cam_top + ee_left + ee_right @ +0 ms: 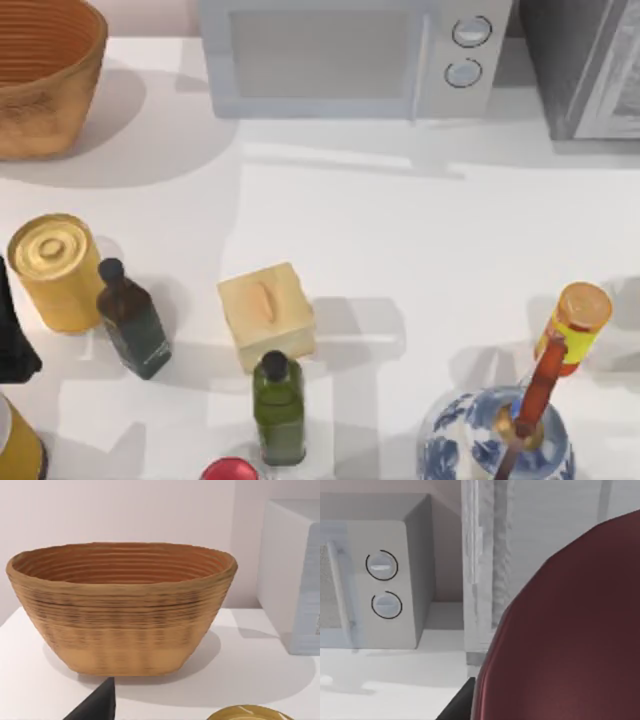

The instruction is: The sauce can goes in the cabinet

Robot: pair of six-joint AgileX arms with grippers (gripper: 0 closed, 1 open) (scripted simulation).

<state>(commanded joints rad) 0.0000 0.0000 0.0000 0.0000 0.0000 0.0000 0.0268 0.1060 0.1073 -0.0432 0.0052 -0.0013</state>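
Since the sauce can (570, 630) rises as a broad maroon curve close before the right wrist camera, we judge that it sits at or in the right end effector (462, 702). A dark part of that end effector lies just beside the can's edge. We cannot tell whether it is wide, narrow or holding the can.

Beyond the can a strip of bare white bench (395, 680) runs to the cabinet (490, 555), so the can is well apart from where it must go. The right wrist camera faces the cabinet's pale framed door, which suits a carry toward it. The door looks closed to us, though we cannot be sure. If so, it would have to be opened before the can can go in.

From above, the cabinet (590, 70) stands at the far right corner of the bench, just beside the white microwave (350, 55) with its two round knobs. The space in front of both is free, which leaves an open path. Nearer the front, a yellow bottle with an orange cap (575, 330) and a blue-and-white vase (450, 440) stand on the right, and any move there must clear them.

The left end effector (12, 345) is parked at the left edge beside the big yellow can (55, 270), facing the woven basket (120, 605). We cannot tell its state either.
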